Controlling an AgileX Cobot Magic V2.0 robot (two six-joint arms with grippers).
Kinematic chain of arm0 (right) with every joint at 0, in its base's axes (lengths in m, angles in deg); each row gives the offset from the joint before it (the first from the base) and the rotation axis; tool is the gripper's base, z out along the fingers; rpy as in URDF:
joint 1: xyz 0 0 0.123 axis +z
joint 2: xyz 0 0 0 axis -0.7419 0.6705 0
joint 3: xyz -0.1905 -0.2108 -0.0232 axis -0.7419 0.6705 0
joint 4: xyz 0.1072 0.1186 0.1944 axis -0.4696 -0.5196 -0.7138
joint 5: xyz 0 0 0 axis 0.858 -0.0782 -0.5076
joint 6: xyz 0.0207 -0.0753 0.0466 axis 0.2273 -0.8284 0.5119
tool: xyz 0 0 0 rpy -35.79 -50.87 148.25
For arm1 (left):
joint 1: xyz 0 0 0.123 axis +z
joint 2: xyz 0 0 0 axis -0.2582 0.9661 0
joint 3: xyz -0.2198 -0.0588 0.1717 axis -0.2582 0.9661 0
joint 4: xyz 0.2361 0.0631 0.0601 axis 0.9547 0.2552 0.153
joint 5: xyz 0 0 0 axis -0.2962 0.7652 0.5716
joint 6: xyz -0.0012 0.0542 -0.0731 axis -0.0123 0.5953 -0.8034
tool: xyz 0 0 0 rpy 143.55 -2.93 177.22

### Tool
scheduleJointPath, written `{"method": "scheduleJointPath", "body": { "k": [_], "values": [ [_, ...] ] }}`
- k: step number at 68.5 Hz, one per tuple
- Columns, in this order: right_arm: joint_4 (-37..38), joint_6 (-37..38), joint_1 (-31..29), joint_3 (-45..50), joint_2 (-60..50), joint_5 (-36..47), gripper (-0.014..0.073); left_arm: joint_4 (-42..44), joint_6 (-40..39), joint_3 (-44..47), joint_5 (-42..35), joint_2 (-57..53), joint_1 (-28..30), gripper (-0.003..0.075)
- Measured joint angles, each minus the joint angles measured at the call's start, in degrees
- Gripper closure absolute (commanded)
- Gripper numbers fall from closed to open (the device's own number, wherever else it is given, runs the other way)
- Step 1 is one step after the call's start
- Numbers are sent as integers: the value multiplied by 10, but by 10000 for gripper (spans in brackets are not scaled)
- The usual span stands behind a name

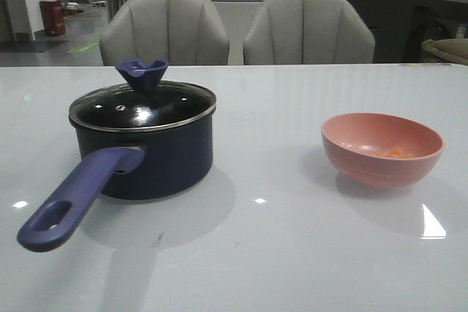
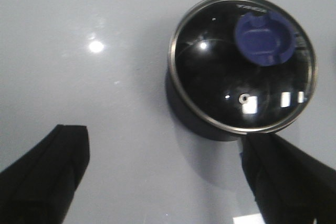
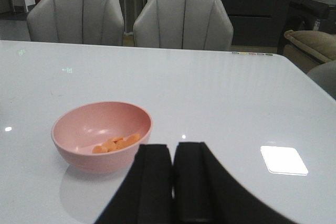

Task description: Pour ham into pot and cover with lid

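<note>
Surface: a glossy white table (image 1: 292, 253) carrying bright reflections of ceiling lights; in the front view neither arm shows over it.
Room: beyond the table's far edge stand two grey padded chairs (image 1: 164, 28), with a dark counter and curtains behind them and a red bin (image 1: 52, 17) far off on the left.
Left gripper (image 2: 163, 177): its two black fingers (image 2: 47, 177) stand wide apart with nothing between them, hanging above the table.
Right gripper (image 3: 173, 187): its black fingers (image 3: 152, 187) are pressed together with only a thin slit left, and nothing is held.
Pink bowl (image 3: 102, 136): just ahead of the right gripper and a little to its left, upright on the table, well apart from the saucepan.
Ham (image 3: 116, 144): a small heap of orange slices at the bottom of the pink bowl, toward the side nearest the right gripper.
Pot (image 1: 153, 155): dark navy, upright, below and ahead of the left gripper, close to one of its fingers in the wrist view.
Lid (image 2: 242, 61): clear glass with a metal rim, seated flat on the pot's rim, its blue knob (image 1: 142, 74) pointing straight up.
Pot contents: cannot tell through the dark, reflecting glass.
Handle (image 1: 77, 199): long and purple-blue, its long axis running from the pot wall toward the robot and to its left, the holed end nearest.
</note>
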Motion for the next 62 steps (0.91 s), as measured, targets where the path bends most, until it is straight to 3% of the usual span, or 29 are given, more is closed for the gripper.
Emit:
{"method": "scheduleJointPath", "body": {
  "k": [18,30,62],
  "values": [
    [0,0,0,0,0,0,444,13,-50,-153,27,156,-100,74],
    [0,0,0,0,0,0,444,61,-104,-249,75,246,-136,74],
    [0,0,0,0,0,0,444,106,-168,-389,176,386,-143,74]
  ]
}}
